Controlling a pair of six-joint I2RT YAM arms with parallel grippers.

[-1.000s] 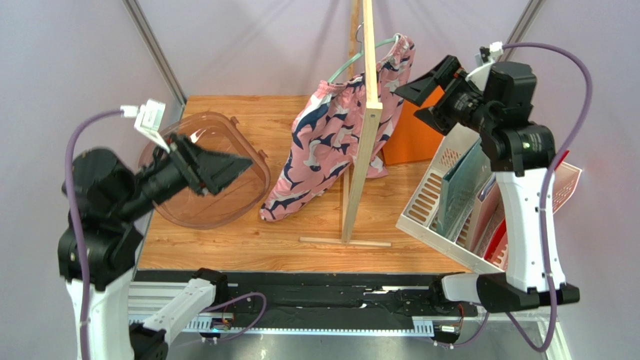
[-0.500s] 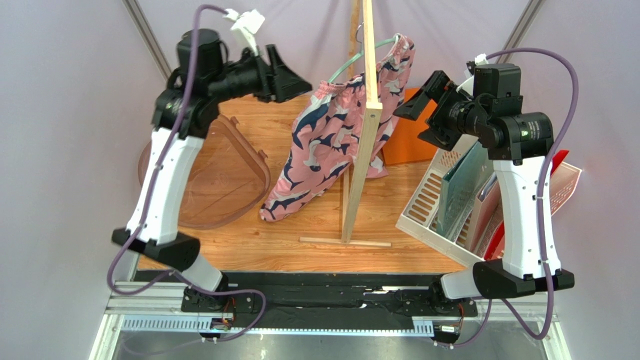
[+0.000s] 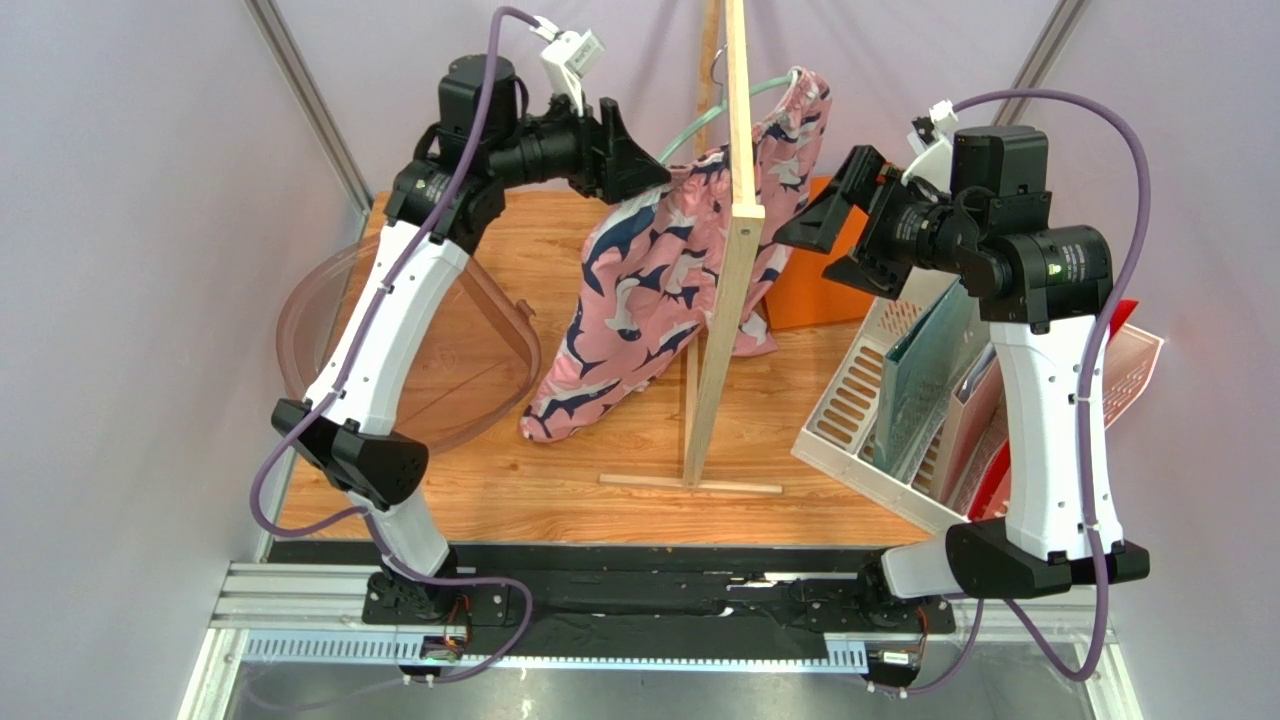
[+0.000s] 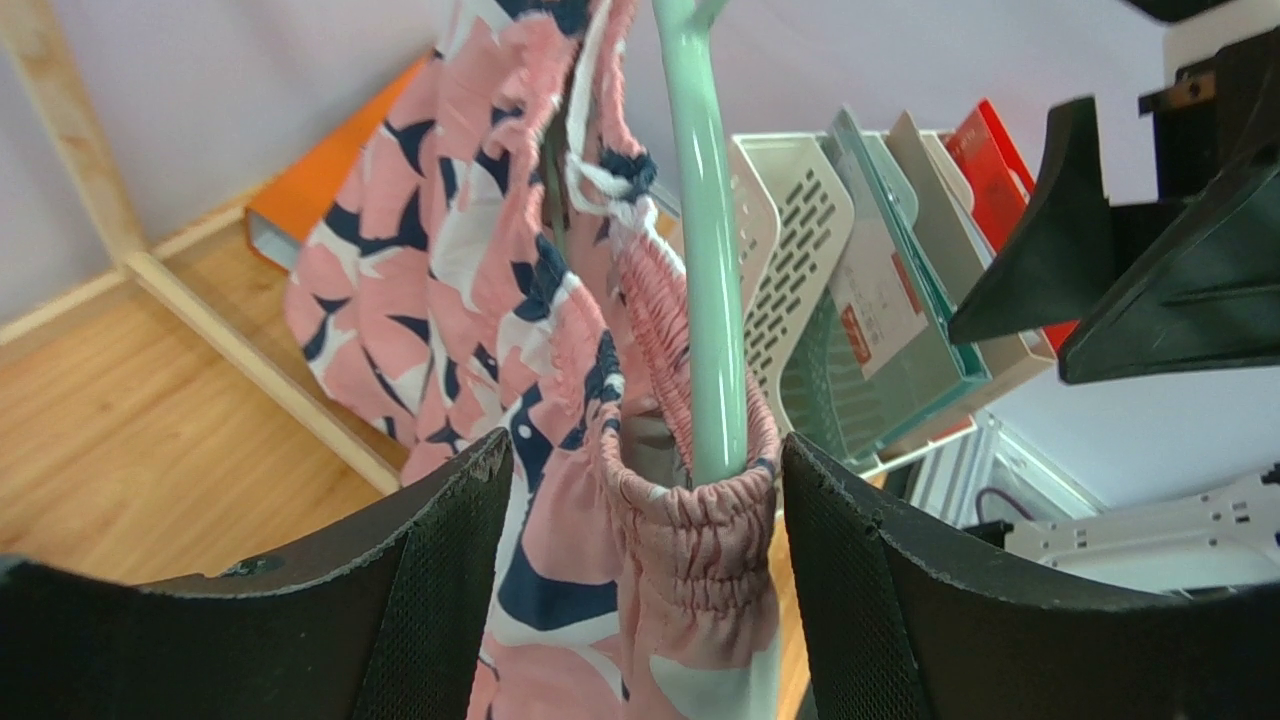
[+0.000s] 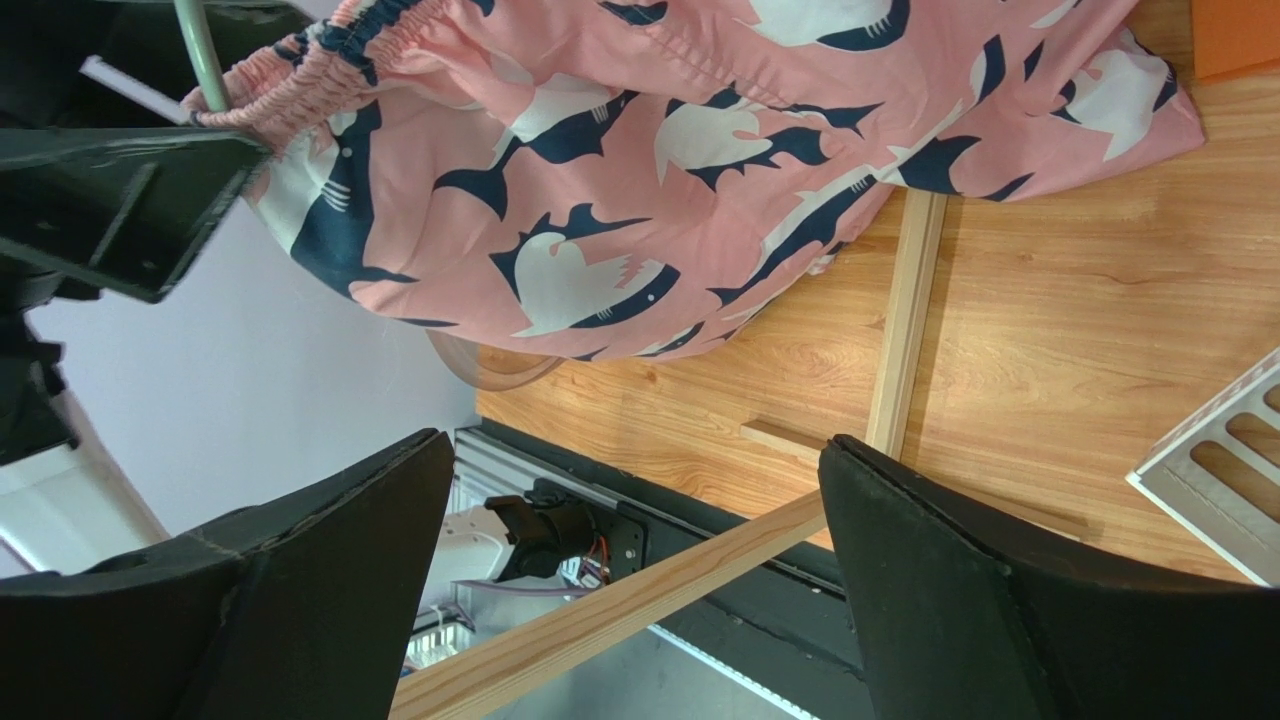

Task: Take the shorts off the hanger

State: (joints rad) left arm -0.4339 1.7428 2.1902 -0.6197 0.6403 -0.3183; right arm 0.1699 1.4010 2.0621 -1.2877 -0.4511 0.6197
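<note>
Straddling the gathered waistband of the shorts [image 4: 451, 255] and one arm of the hanger [image 4: 699, 270] with the left end effector [image 4: 646, 450], jaws spread around them, not clamped. Holding the right end effector [image 5: 631, 450] spread wide and empty on the far side of the wooden stand [image 3: 727, 315]. Hanging on the hanger against that stand, above the middle of the table's [image 3: 631, 450] far edge, lower leg trailing toward the tabletop.

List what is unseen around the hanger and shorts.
- Top view: how the hanger hangs from the wooden stand; the post covers it.
- Top view: the hanger's far end, inside the shorts.
- Left wrist view: the hanger's top, cut by the upper edge.
- Top view: whether the left gripper touches the shorts; its body blocks that.
</note>
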